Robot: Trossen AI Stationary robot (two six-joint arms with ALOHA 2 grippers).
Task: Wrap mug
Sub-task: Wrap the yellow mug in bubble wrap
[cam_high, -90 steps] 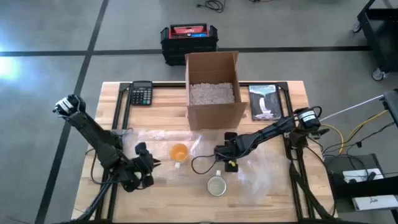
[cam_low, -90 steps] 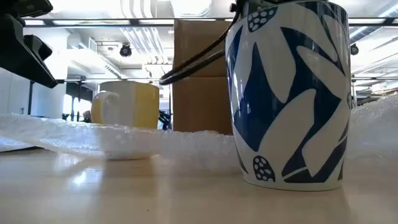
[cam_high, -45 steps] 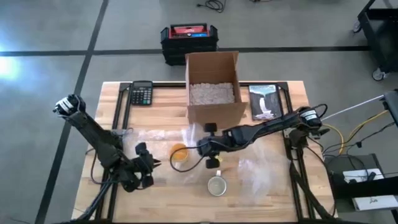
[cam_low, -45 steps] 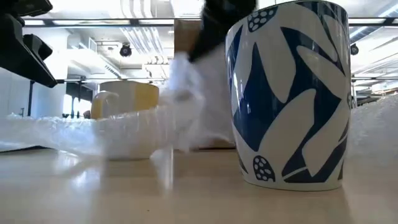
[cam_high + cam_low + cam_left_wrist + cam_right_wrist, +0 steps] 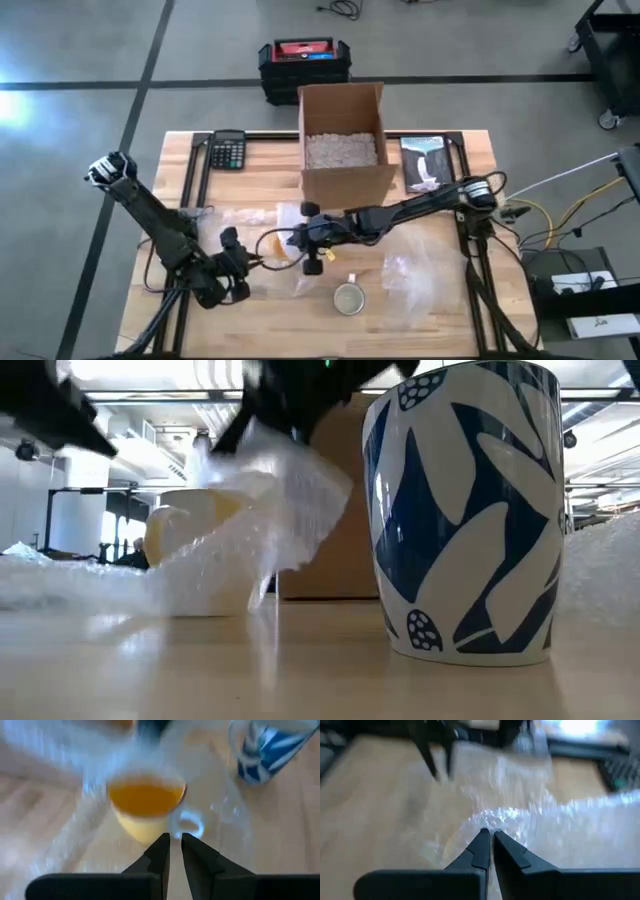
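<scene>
A yellow mug (image 5: 145, 807) stands upright on the wooden table, left of centre, partly under a sheet of clear bubble wrap (image 5: 270, 510). My right gripper (image 5: 298, 240) hangs just above the mug, shut on the wrap. The sheet's left part lies flat on the table. My left gripper (image 5: 174, 844) hovers low on the mug's left, its fingers shut with nothing between them, pointing at the mug's handle side. A blue-and-white mug (image 5: 348, 298) stands upright near the front edge. My right gripper pinches a bunched edge of the bubble wrap (image 5: 495, 817) between its two fingertips; one layer or several, I cannot tell. The fingers reach in from the table's right, slanting down. The held part is lifted above the yellow mug, and the rest trails down slack to the table.
An open cardboard box (image 5: 340, 140) with white packing peanuts stands at the back centre. A calculator (image 5: 228, 150) lies at the back left and a picture card (image 5: 424, 163) at the back right. A black and red case (image 5: 303, 60) sits on the floor beyond.
My right gripper has swept toward the table's left edge, from right of the yellow mug to over it, dragging the wrap's edge along. The wrap has lifted and folded over the mug, while its left part stayed on the table.
</scene>
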